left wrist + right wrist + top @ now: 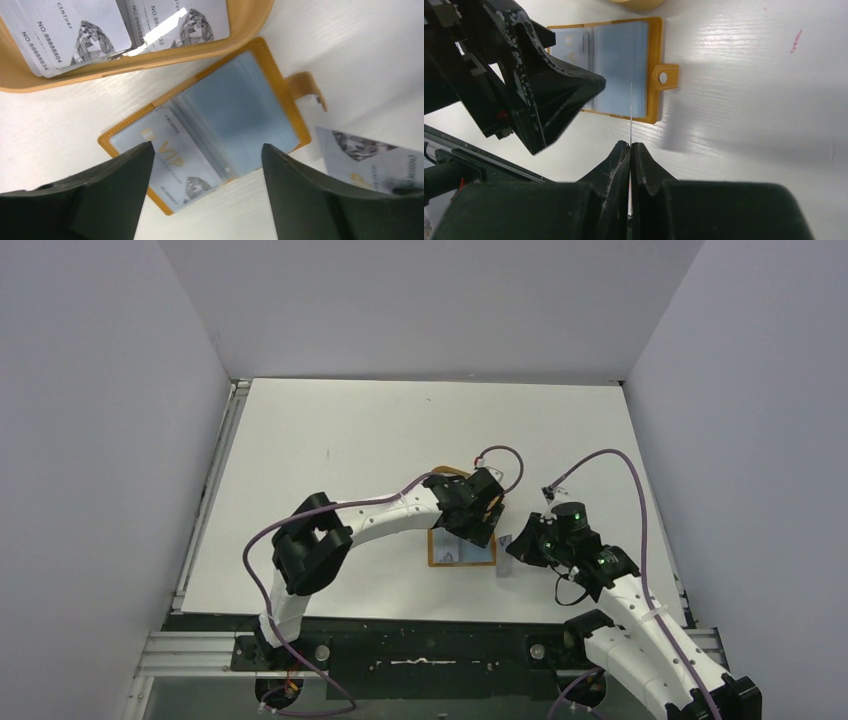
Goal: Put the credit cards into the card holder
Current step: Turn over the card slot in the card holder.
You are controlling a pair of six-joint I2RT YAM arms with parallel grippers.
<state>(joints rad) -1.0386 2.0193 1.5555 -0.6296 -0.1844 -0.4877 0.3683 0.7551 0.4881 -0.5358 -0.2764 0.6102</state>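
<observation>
Orange-brown leather-look card holder (450,552) lies flat and open on the white table (330,450), just ahead of the two arms. From above, its long axis runs 9 to 3 o'clock. From the right wrist, its snap tab (665,77) sticks out toward 3 o'clock, stud facing up. From the left wrist the holder sits skewed, long axis 8 to 2 o'clock, clear pockets up. A VIP card (182,167) is tucked in the 8 o'clock pocket. The other pocket is a stack of clear bluish sleeves with no card showing.

Left gripper (206,150) hangs right over the holder, jaws spread wide with nothing between them, the pockets showing through the gap. From above it covers the holder's far edge and most of the tan tray (247,22) at 12 o'clock. More credit cards (80,35) lie overlapping in that tray, cut off by the frame, so no count.

Right gripper (630,146) sits at 3 o'clock of the holder, fingers pinched tight on a single held card (367,160). In its own camera that card is edge-on, a thin line pointing to 12 o'clock at the pockets, its near end buried between the fingers. From the left wrist its printed face shows, clipped by the frame, just beside the holder's edge; touching or not, I can't tell.
</observation>
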